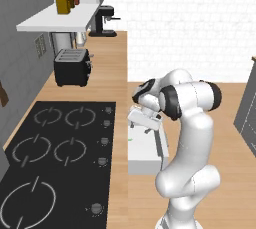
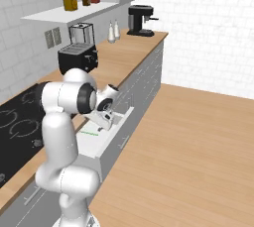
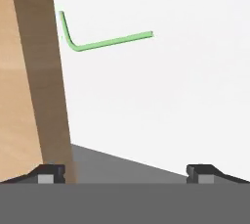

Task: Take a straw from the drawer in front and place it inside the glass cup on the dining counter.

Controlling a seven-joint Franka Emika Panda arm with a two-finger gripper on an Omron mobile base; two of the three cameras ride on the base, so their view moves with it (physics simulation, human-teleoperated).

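The white drawer (image 1: 142,157) (image 2: 94,144) stands pulled out from under the wood counter with the cooktop. On its white floor (image 3: 161,96) lies the thin light-green straw (image 3: 108,40) (image 2: 90,133) (image 1: 130,139), bent at one end close to the counter edge. My gripper (image 3: 126,171) (image 1: 149,130) (image 2: 102,124) hangs over the drawer, pointing down into it, open with nothing between its fingers. In the hand view the straw lies well ahead of the fingertips (image 3: 49,173), apart from them. The glass cup and the dining counter are out of view.
A black cooktop (image 1: 55,148) lies left of the drawer. Further back on the counter stand a black toaster (image 1: 72,67) and a coffee machine (image 1: 103,20). A shelf with jars (image 1: 64,3) hangs above. Open wood floor (image 2: 188,146) lies to the right.
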